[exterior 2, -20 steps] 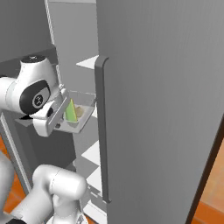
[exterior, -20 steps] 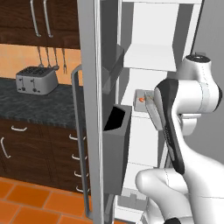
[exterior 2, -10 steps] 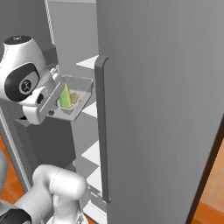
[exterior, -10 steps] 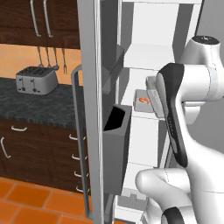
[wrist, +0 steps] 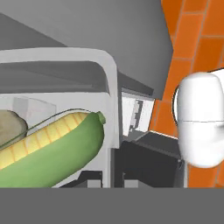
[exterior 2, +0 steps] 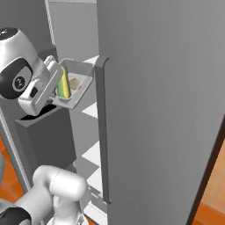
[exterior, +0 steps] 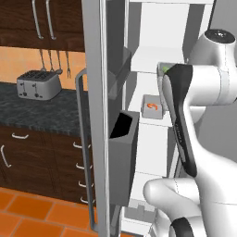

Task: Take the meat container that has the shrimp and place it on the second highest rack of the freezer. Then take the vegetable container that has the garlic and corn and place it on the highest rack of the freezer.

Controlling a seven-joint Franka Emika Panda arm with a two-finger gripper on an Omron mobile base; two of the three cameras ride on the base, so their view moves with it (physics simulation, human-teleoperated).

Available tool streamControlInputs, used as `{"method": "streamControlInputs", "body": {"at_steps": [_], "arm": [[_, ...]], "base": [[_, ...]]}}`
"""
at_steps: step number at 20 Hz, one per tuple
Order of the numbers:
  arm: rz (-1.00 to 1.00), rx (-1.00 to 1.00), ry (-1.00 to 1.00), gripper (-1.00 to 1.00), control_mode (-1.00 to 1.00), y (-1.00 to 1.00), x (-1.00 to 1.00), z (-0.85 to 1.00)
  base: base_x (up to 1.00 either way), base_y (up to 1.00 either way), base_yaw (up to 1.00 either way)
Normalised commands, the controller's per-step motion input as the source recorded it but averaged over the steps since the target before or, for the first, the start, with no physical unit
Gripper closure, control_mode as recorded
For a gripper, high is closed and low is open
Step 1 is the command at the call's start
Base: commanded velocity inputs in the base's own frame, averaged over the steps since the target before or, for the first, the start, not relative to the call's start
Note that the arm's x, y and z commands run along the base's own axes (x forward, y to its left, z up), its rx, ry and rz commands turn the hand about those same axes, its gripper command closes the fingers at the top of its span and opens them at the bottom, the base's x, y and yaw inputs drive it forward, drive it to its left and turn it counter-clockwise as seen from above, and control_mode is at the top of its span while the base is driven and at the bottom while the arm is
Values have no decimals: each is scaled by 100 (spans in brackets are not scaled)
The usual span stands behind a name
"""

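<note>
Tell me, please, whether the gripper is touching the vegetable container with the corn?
Touching. In the right base view the gripper is shut on the near edge of the vegetable container, which hangs in the air with nothing beneath it.

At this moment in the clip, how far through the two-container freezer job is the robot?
First half looks done: the shrimp container sits on a white shelf inside the freezer. In hand: the end effector is shut on the vegetable container, with the corn lying in it, raised at the open compartment. Left: set it down on the highest rack and let go.
</note>
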Motion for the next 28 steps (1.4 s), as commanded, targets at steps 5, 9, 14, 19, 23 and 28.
{"method": "streamControlInputs", "body": {"at_steps": [5, 9, 14, 19, 23, 28], "arm": [[-8, 0, -12, 100, -100, 0, 31, 25], [-11, 0, -6, 100, -100, 0, 44, 27], [-3, 0, -5, 100, -100, 0, 53, 23], [0, 0, 0, 100, -100, -3, 67, 1], [0, 0, 0, 100, -100, -25, 58, 0], [0, 0, 0, 100, -100, -33, 47, 0]], "base": [[0, 0, 0], [0, 0, 0], [0, 0, 0], [0, 0, 0], [0, 0, 0], [0, 0, 0]]}}
